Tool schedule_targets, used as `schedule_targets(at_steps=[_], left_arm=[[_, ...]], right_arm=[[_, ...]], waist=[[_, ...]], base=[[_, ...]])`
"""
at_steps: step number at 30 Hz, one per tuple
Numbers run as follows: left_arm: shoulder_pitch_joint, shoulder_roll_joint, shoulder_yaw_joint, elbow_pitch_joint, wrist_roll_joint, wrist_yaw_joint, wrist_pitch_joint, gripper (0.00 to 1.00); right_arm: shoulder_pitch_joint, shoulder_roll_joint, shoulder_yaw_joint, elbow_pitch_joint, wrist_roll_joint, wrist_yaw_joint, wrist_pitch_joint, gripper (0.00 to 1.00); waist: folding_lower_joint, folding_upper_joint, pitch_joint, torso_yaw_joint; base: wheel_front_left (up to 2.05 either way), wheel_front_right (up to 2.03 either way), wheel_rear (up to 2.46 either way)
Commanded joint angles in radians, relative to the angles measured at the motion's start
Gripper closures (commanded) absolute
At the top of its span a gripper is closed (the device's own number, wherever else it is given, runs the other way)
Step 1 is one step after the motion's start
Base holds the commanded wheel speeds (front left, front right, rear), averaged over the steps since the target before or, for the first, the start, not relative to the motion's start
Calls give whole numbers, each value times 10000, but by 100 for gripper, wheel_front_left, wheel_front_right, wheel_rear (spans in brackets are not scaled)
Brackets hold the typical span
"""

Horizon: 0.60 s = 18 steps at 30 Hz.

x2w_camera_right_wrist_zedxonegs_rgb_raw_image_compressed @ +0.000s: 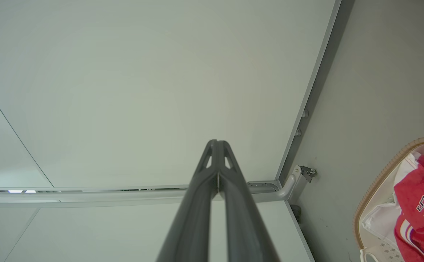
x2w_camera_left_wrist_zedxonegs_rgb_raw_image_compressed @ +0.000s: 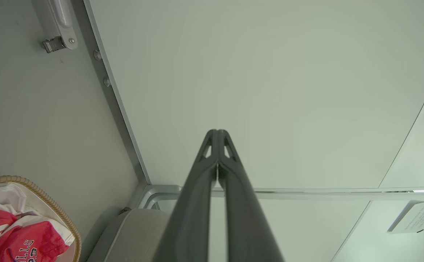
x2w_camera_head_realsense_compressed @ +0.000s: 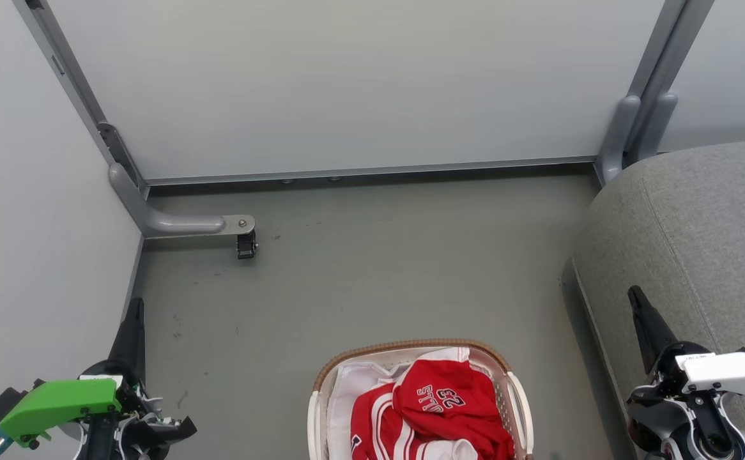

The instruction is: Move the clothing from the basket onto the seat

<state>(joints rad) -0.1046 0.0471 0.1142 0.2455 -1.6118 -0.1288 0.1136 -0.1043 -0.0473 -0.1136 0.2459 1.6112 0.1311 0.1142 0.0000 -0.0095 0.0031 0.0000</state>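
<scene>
A grey floor (x2w_camera_head_realsense_compressed: 360,275), lightly scuffed with small dark marks, meets pale partition panels (x2w_camera_head_realsense_compressed: 347,83) ahead and on the left. The panels are framed by grey metal posts (x2w_camera_head_realsense_compressed: 660,70) and a bottom rail (x2w_camera_head_realsense_compressed: 372,171). From the left corner a curved grey foot (x2w_camera_head_realsense_compressed: 181,223) reaches over the floor and ends in a small black caster (x2w_camera_head_realsense_compressed: 246,245). A white notice (x2w_camera_left_wrist_zedxonegs_rgb_raw_image_compressed: 414,217) hangs on one panel. The light is soft and even.
</scene>
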Motion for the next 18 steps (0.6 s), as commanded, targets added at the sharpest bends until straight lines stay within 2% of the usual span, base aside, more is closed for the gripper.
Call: schedule_targets(at_steps=[1,13,14,18], left_arm=[[-100,64,13,-19,-24,-61,35,100],[-100,64,12,-19,-24,-61,35,100],[10,-8,-3,25,1,2,-4,0],[282,-77,-37,372,2,27,-9,0]], right_arm=[[-81,-62,-17,-42,36,-7,24,100],[-82,-62,-16,-42,36,-7,23,100],[13,8,4,29,-3,0,-3,0],[273,128,47,361,-6,0,-7,0]], waist=[[0,95,0,0],[0,95,0,0],[0,0,0,0],[0,0,2,0]], base=[[0,0,0],[0,0,0],[0,0,0],[0,0,0]])
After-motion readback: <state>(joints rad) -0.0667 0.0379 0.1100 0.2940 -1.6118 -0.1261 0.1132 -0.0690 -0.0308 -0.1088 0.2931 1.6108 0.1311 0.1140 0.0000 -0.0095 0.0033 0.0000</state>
